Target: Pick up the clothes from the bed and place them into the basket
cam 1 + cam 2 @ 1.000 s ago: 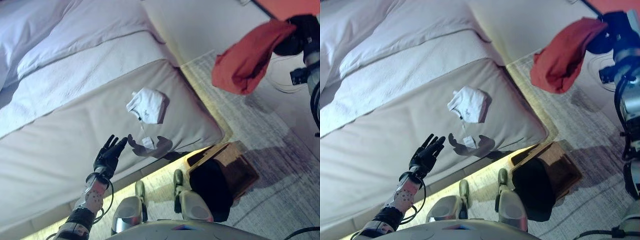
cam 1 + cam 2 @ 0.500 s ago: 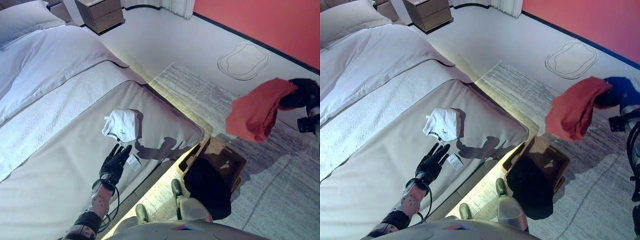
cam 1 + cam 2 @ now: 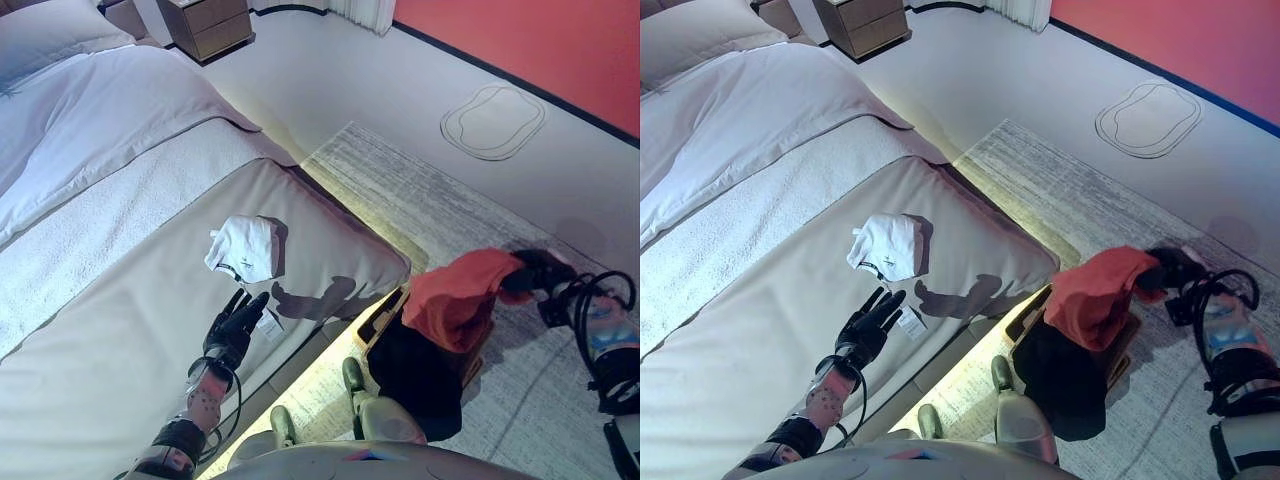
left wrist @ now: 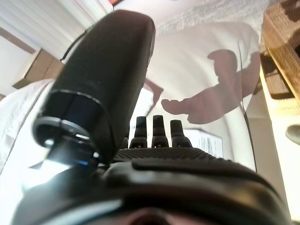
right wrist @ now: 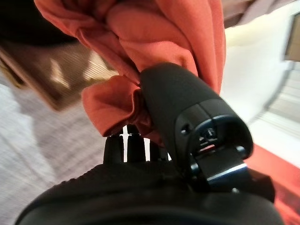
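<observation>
My right hand is shut on a red cloth and holds it over the brown basket on the floor beside the bed; the cloth hangs down onto the basket. In the right wrist view the red cloth is bunched between the thumb and fingers. A dark garment lies in the basket. A white garment lies crumpled on the bed. My left hand is open, fingers straight, just above the bed near its edge, short of the white garment.
A small white tag lies on the bed by my left hand. A grey rug lies under the basket. A wooden nightstand stands at the far end. A red wall runs along the back right.
My right hand has come down and leftward with the red cloth, from high in the air to over the basket. The left hand has moved a little sideways.
</observation>
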